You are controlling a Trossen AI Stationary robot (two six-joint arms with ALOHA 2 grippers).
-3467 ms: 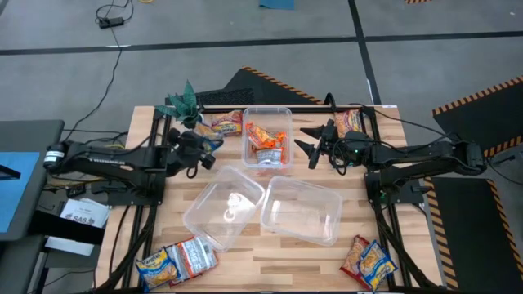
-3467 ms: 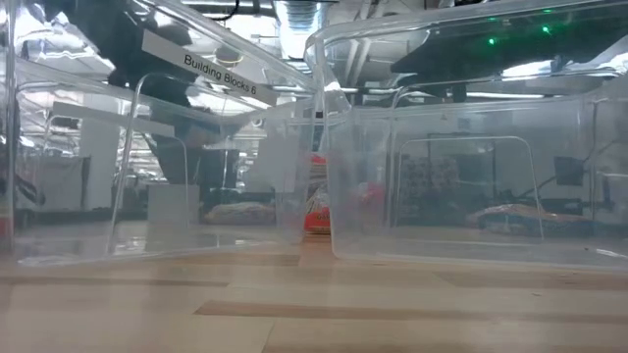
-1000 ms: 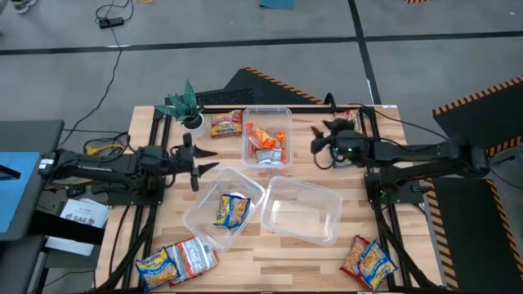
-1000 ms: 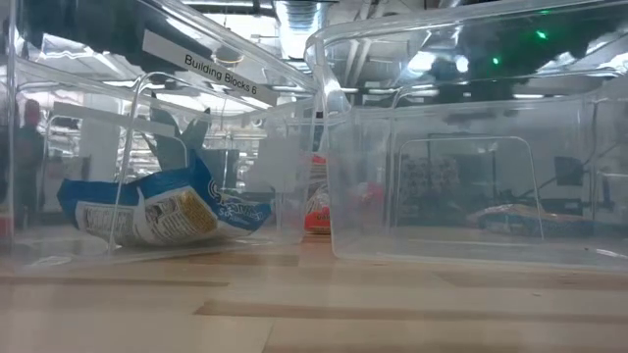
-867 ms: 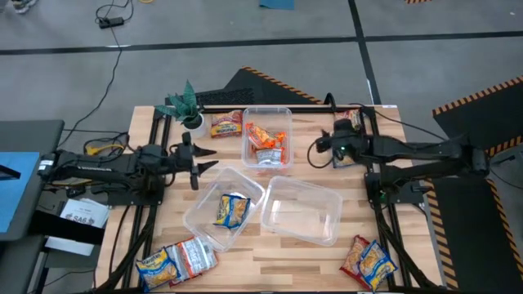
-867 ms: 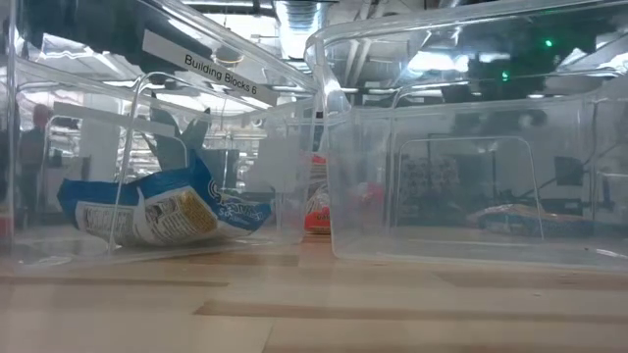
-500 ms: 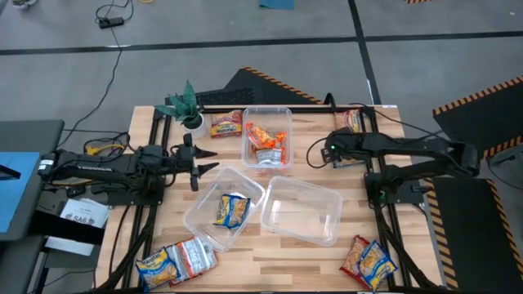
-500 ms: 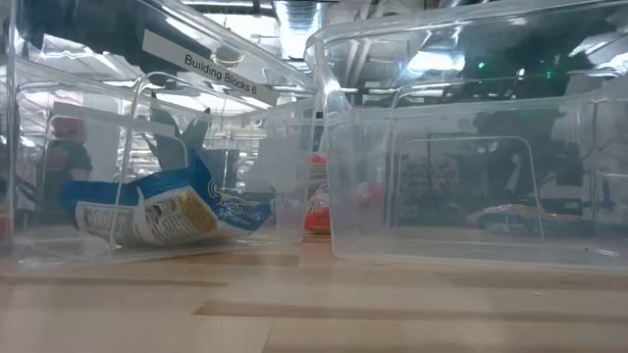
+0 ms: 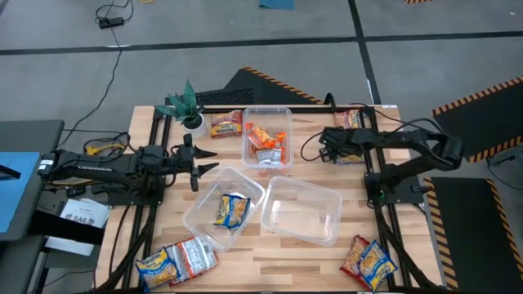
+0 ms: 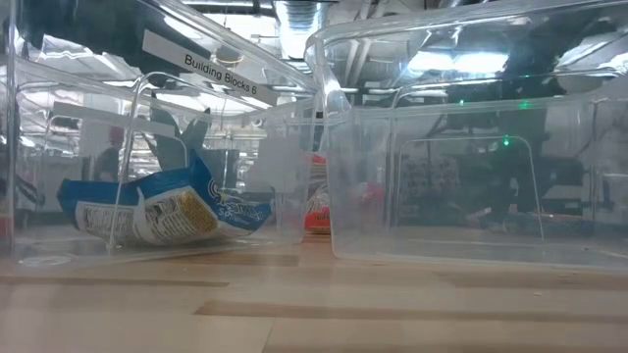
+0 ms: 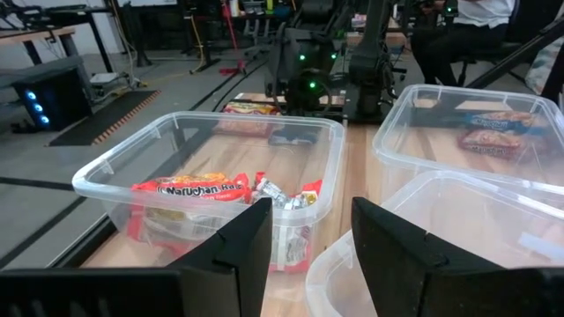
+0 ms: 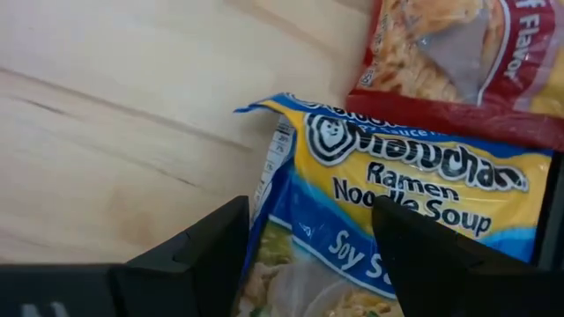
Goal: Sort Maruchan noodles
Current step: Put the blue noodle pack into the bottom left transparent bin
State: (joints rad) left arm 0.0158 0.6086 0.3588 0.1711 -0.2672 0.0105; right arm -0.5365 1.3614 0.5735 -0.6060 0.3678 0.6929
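1. Your right gripper (image 12: 304, 242) hung spread and empty, fingers straddling the near end of a yellow-and-blue packet (image 12: 397, 220) at the table's back right corner, presumably poised to pinch it.
2. That packet lay flat, its long axis running straight out ahead of the gripper.
3. A red packet (image 12: 458, 62) touched its far end.
4. Your left gripper (image 9: 198, 161) waited, unclenched and empty, beside the tub (image 9: 198, 214) holding a matching packet (image 9: 232, 209).

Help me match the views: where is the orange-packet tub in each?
High: tub back centre.
Low: only its orange packets glimpsed, centre.
Left wrist: tub on the left.
Right wrist: absent.
Shared landmark: empty tub, except right wrist.
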